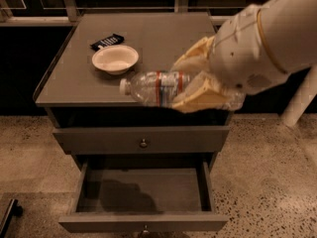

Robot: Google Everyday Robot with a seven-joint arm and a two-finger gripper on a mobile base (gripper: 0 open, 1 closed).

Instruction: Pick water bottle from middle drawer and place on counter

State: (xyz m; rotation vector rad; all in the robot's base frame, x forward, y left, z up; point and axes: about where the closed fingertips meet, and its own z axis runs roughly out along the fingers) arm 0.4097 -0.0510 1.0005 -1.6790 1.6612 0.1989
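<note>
Now the end effector [198,86] grips the water bottle [151,87] sideways, over the front edge of the desk [163,38]; lower it flat, clear of the white bowl [115,58] to its left.

No text, brand, number or sign was legible. The water bottle [151,88] carried a red-and-white label band, but its print could not be read. The black packet [107,41] on the counter [163,33] bore white marks, likewise unreadable. The gripper [190,83] clamped the water bottle, lying sideways, over the counter's front edge.
</note>
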